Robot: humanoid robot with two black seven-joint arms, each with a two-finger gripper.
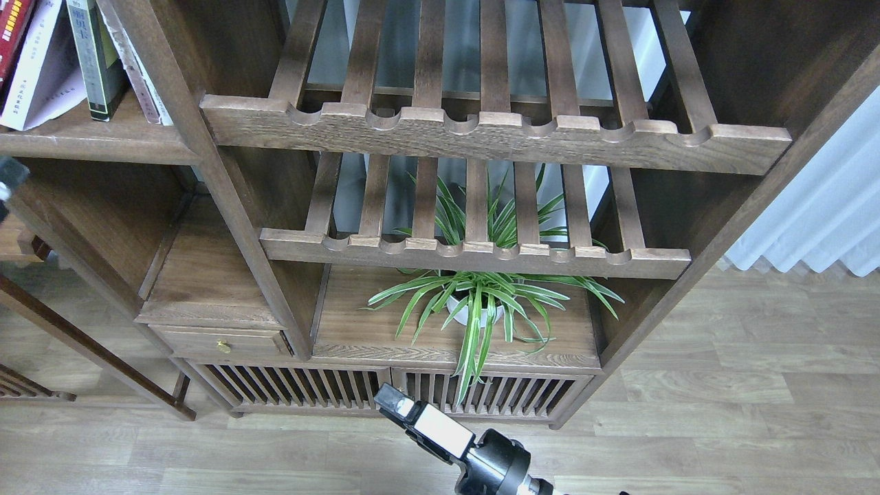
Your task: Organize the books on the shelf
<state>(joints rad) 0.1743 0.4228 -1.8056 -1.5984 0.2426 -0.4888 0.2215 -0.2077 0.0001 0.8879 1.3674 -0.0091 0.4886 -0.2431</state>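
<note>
The books stand at the top left on the shelf (89,143), a solid dark-brown board. The red book (8,31) is cut off by the frame edge. The cream-white book (34,79) leans beside it, then the dark grey book with a yellow-green panel (93,65). A thin pale book (143,86) leans against the upright post. My right gripper (393,404) rises from the bottom centre, in front of the low cabinet and far from the books; its fingers cannot be told apart. A blurred dark tip of my left gripper (8,180) shows at the left edge, just under the shelf.
Two slatted racks with scalloped front rails (495,134) (474,253) fill the middle. A spider plant in a white pot (478,306) stands under them. A small drawer with a brass knob (221,346) and slatted cabinet doors (385,392) are below. A white curtain (825,220) hangs at the right.
</note>
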